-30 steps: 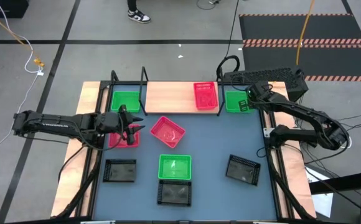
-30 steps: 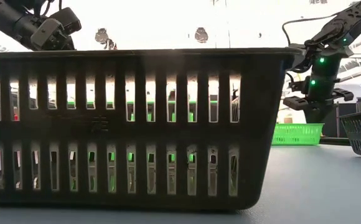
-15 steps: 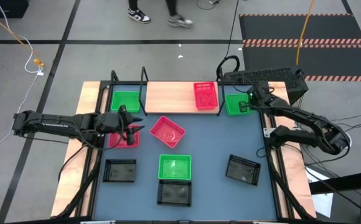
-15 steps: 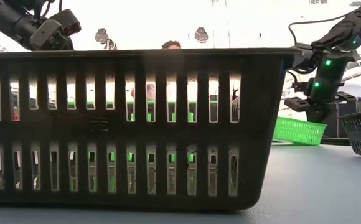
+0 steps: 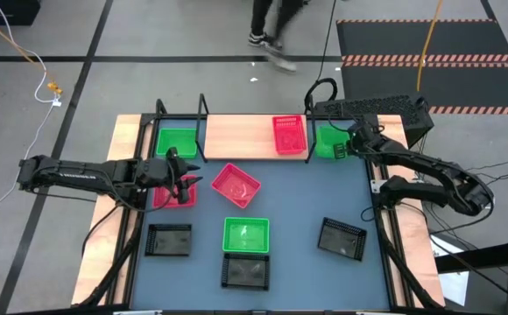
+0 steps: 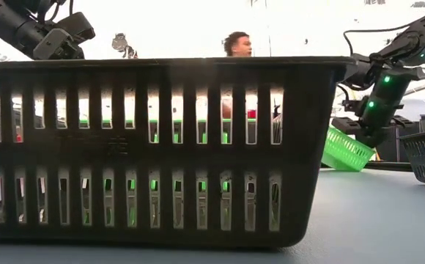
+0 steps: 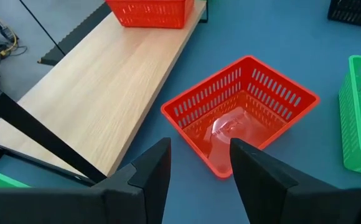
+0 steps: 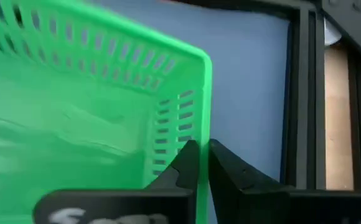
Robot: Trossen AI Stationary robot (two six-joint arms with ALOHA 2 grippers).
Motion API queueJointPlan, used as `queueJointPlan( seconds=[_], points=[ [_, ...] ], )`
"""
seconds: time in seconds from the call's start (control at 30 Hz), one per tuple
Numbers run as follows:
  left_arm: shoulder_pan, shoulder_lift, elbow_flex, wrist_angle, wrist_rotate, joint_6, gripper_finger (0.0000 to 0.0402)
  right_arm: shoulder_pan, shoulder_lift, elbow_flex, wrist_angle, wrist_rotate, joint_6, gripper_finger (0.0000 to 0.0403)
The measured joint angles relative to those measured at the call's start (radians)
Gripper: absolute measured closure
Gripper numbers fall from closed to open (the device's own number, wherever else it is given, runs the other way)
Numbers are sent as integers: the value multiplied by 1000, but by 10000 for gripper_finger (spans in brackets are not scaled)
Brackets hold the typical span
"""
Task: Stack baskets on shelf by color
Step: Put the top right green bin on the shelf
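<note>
Right claw (image 8: 198, 163) clamped on tilted bright-green mesh basket (image 8: 87, 93)

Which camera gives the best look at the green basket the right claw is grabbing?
The right wrist view: the green basket fills it, its wall pinched in the right claw. The low view shows it tilted off the table, the high view only small; the left wrist view misses it.

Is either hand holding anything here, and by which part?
The right hand pinches a green basket by its rim, tilting it. The left hand holds nothing.
</note>
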Motion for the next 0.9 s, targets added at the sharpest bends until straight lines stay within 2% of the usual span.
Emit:
queueJointPlan(
  seconds=[0.33, 0.47, 0.57, 0.73, 0.9],
  points=[
    [1, 0, 0, 1, -21, 5, 234, 3, -288, 54, 53, 22, -47, 400],
    [1, 0, 0, 13, -47, 27, 234, 30, -401, 102, 177, 9, -137, 402],
    [1, 0, 0, 25, -50, 42, 234, 53, -447, 145, 316, -76, -213, 402],
    [1, 0, 0, 25, -51, 72, 234, 95, -408, 243, 499, -283, -286, 402],
    [1, 0, 0, 57, -52, 73, 234, 160, -233, 347, 501, -382, -345, 402]
  ],
)
